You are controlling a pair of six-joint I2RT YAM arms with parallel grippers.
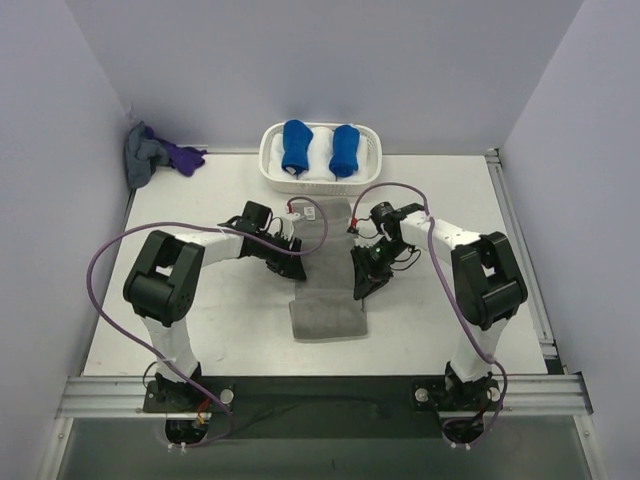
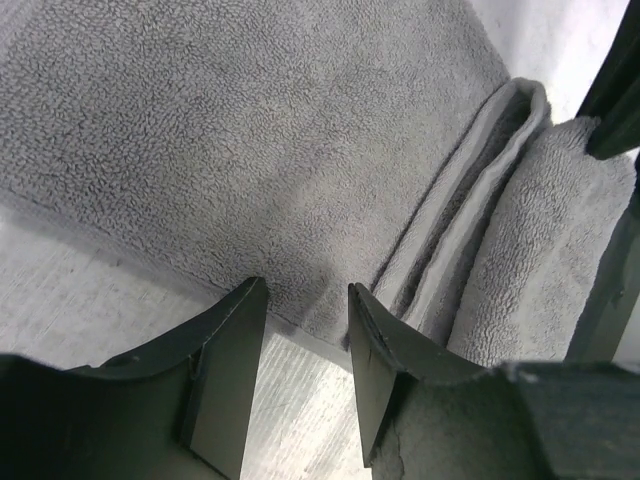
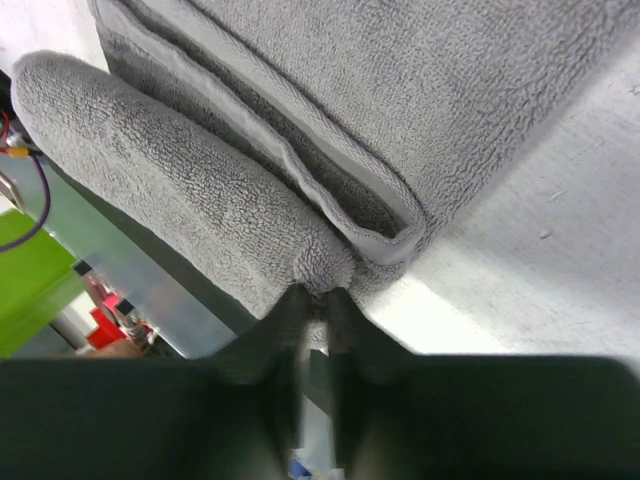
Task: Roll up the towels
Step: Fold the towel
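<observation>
Top external: fixed high above and behind the towel's (image 1: 328, 295) near end, looking down and forward, far enough to take in its whole length. Left wrist: very close at its left edge, facing right across it. Right wrist: very close at its right edge, facing left. Shared by all three: the towel's rolled end.

Both arms are built alike, with white tubular links between bulky black joint housings. The left arm (image 1: 175, 340) and the right arm (image 1: 470, 345) each rise from a black base, at seven and five o'clock of the overhead view. A left purple cable (image 1: 120, 240) loops out from its arm, and a right purple cable (image 1: 395, 185) arches over the other. The left hand (image 1: 290, 262) and right hand (image 1: 365, 275) are black. Red and white wires (image 1: 298, 212) sit by the left wrist. Seen close up, the fingers (image 2: 225, 350) are matt black, flat-faced wedges.
</observation>
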